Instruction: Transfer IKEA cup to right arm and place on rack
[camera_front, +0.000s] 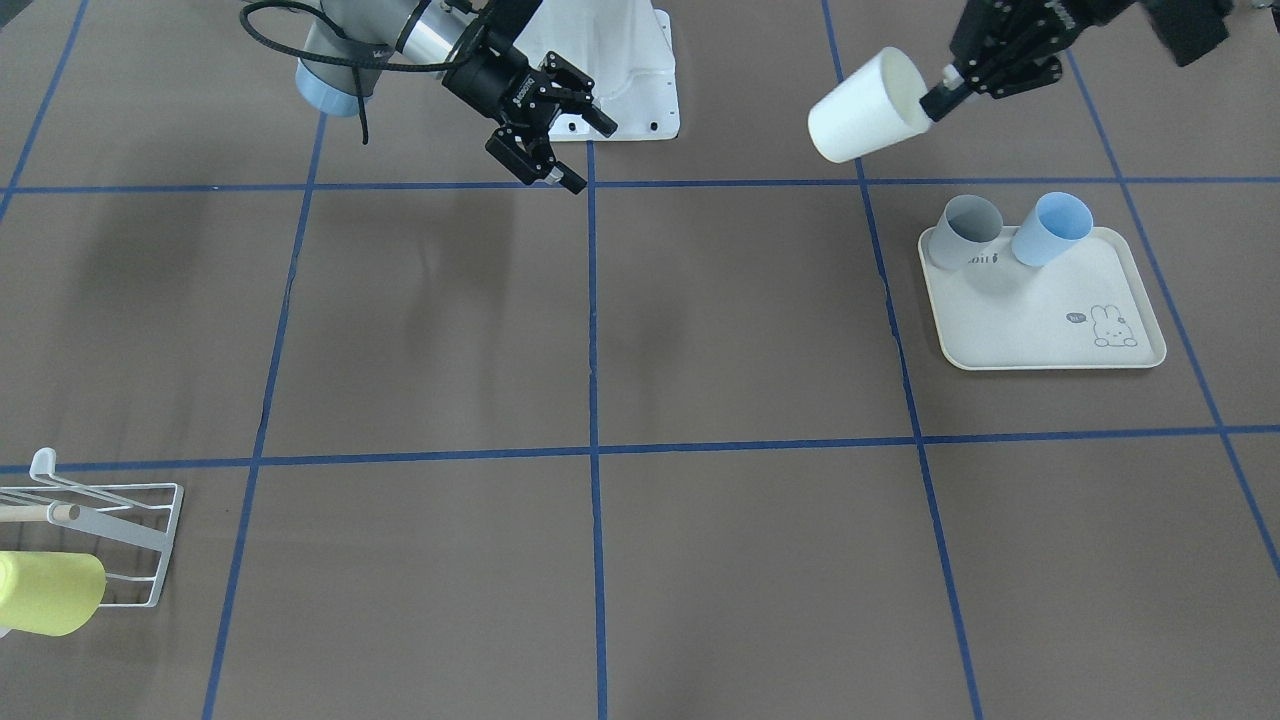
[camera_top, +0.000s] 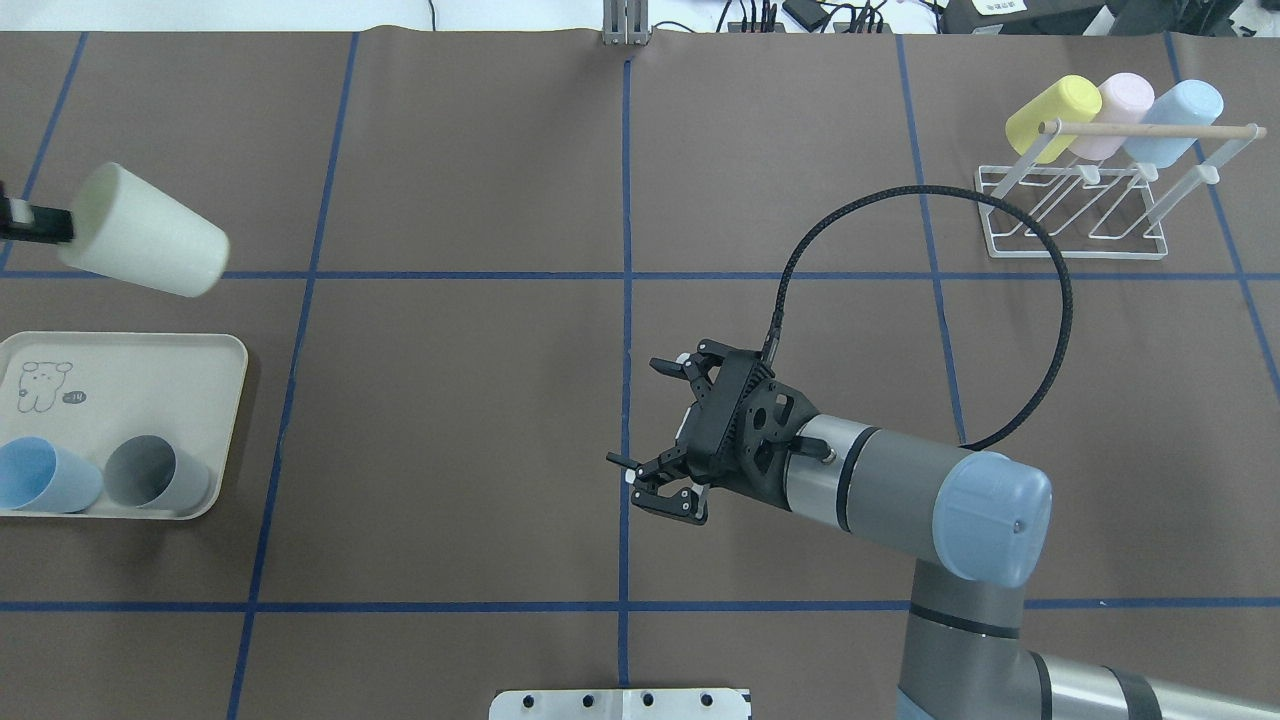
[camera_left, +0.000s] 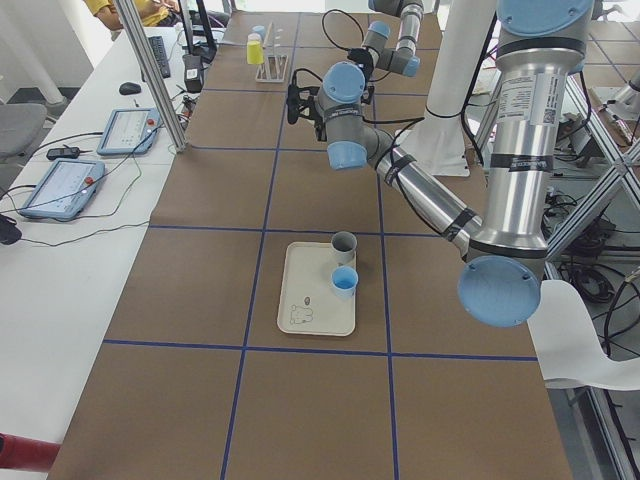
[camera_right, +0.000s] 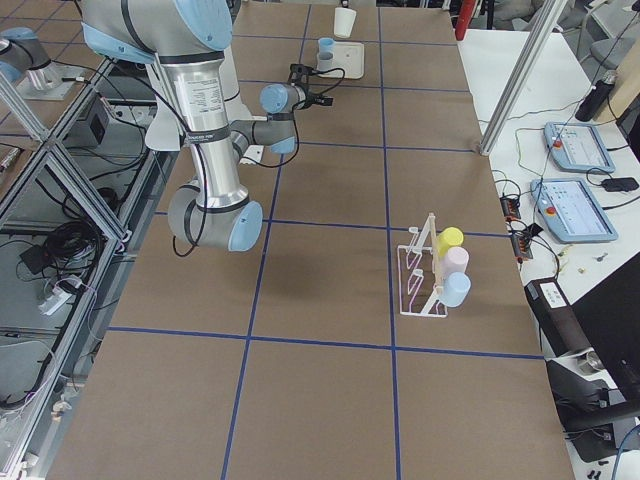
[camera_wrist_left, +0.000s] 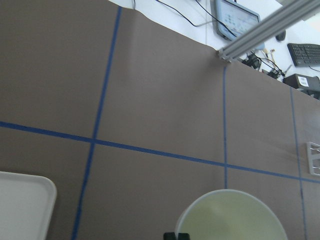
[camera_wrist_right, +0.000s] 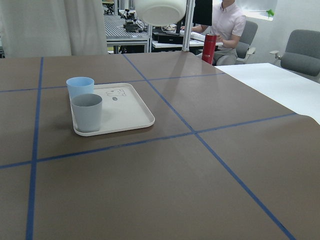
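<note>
The IKEA cup (camera_top: 145, 232), off-white, hangs tilted in the air beyond the tray, its open end toward my left gripper (camera_top: 35, 222), which is shut on its rim. From across the table the cup (camera_front: 865, 105) and the left gripper (camera_front: 945, 92) show at the upper right. In the left wrist view the cup's rim (camera_wrist_left: 230, 220) fills the bottom edge. My right arm's gripper (camera_top: 640, 415) is open and empty near the table's centre line, its jaws facing the cup; it also shows as the right gripper (camera_front: 585, 155). The white wire rack (camera_top: 1075, 215) stands at the far right.
The cream rabbit-print tray (camera_top: 150, 370) holds a grey cup (camera_top: 155, 473) and a blue cup (camera_top: 45, 475). Yellow (camera_top: 1050, 115), pink (camera_top: 1120, 110) and blue (camera_top: 1185, 115) cups hang on the rack. A seated person (camera_wrist_right: 227, 20) shows beyond the table's end.
</note>
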